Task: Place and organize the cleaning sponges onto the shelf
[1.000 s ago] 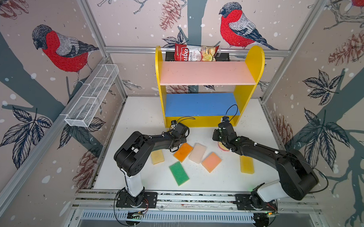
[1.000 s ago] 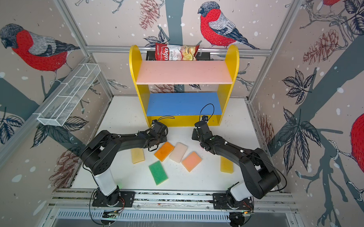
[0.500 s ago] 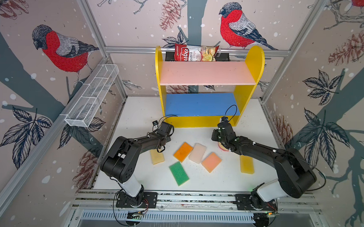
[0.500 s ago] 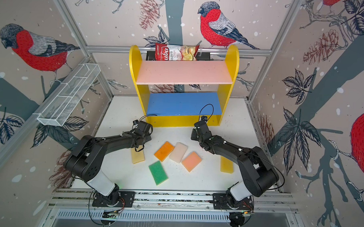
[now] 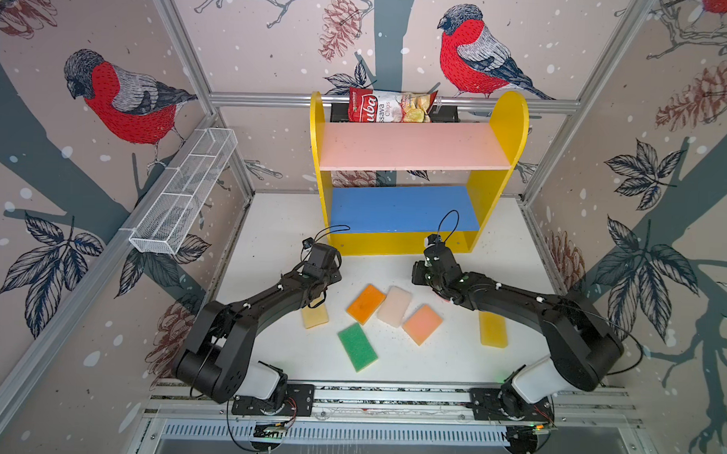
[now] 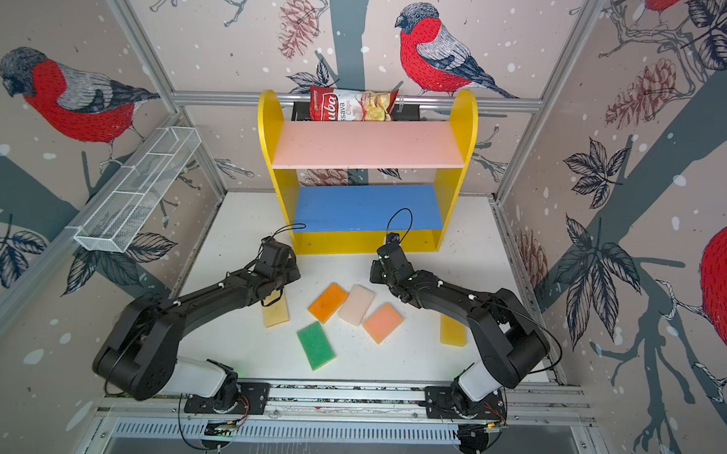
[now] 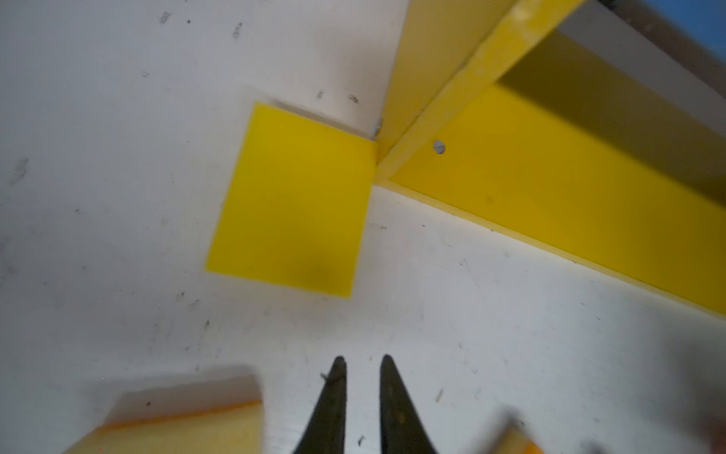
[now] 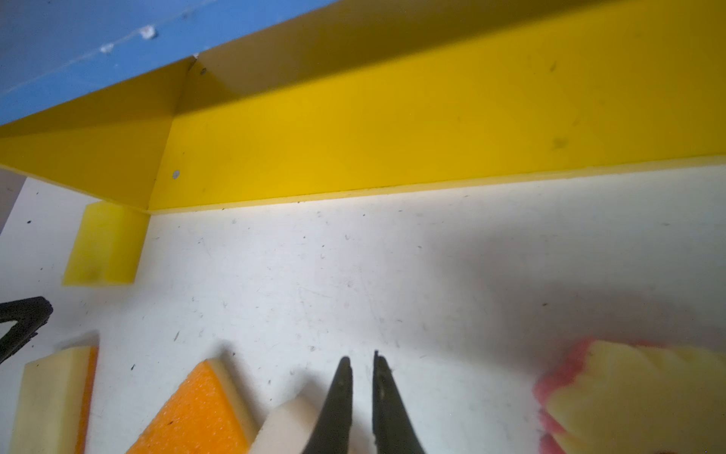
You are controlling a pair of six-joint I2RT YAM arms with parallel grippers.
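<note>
The shelf (image 5: 406, 148) stands at the back, its pink and blue boards bare. Pale yellow (image 5: 315, 318), orange (image 5: 366, 303), cream (image 5: 394, 306), salmon (image 5: 422, 323), green (image 5: 357, 346) and yellow (image 5: 492, 329) sponges lie on the white table. A round yellow sponge with a pink rim (image 8: 628, 393) shows beside the right gripper. A bright yellow rectangle (image 7: 290, 200), seemingly a sponge, lies at the shelf's left front corner. My left gripper (image 7: 363, 359) hangs low between it and the pale yellow sponge (image 7: 176, 428), slightly open and empty. My right gripper (image 8: 361, 359) is barely open beside the cream sponge (image 8: 290, 424).
A red-and-white chips bag (image 5: 391, 106) lies behind the shelf's top. A white wire-mesh basket (image 5: 184, 197) hangs on the left wall. The shelf's yellow base front (image 8: 393, 157) stands close ahead of both grippers. Both arms stretch over the table (image 5: 278, 233) from its front rail.
My left gripper has swung left, from near the orange sponge to the shelf's left front corner, and its jaws have parted. The right gripper moved slightly left, jaws parting slightly.
</note>
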